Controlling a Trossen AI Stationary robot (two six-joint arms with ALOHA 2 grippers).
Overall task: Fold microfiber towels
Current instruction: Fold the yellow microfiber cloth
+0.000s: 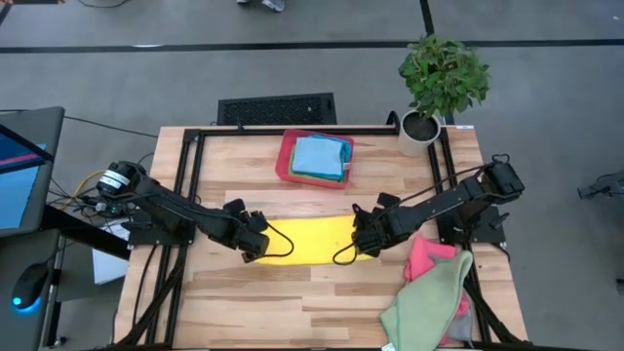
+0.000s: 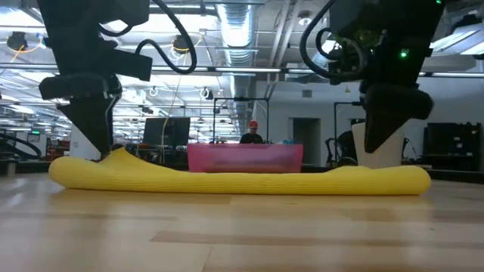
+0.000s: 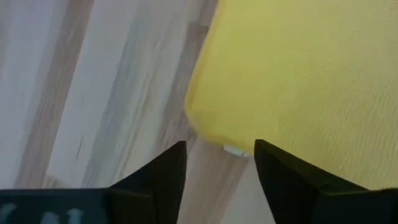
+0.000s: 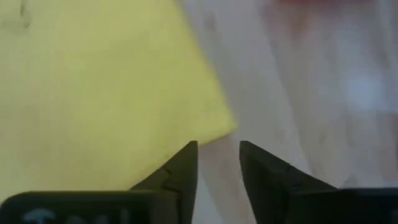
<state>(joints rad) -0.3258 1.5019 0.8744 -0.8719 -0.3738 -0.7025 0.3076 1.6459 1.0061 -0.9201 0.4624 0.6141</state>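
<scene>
**Yellow towel lay between the two grippers**

The yellow towel (image 1: 310,239) lay long, side to side, mid-tabletop. The left gripper (image 1: 255,244) sat at its left end, the right gripper (image 1: 363,237) at its right end. Both had fingers apart, holding nothing.

**A robotics lab on an open industrial floor**

Beyond the wooden table (image 1: 322,292) on its black metal frame (image 1: 292,130), the low view shows exposed silver ducts (image 2: 242,19), strip lights and rows of monitors (image 2: 166,130), with a person (image 2: 252,134) seated behind the red tray (image 2: 244,157). From above: grey concrete floor with black tape lines, a potted plant (image 1: 439,83) beyond the right arm, a computer mouse (image 1: 29,285) outside the left arm.
</scene>
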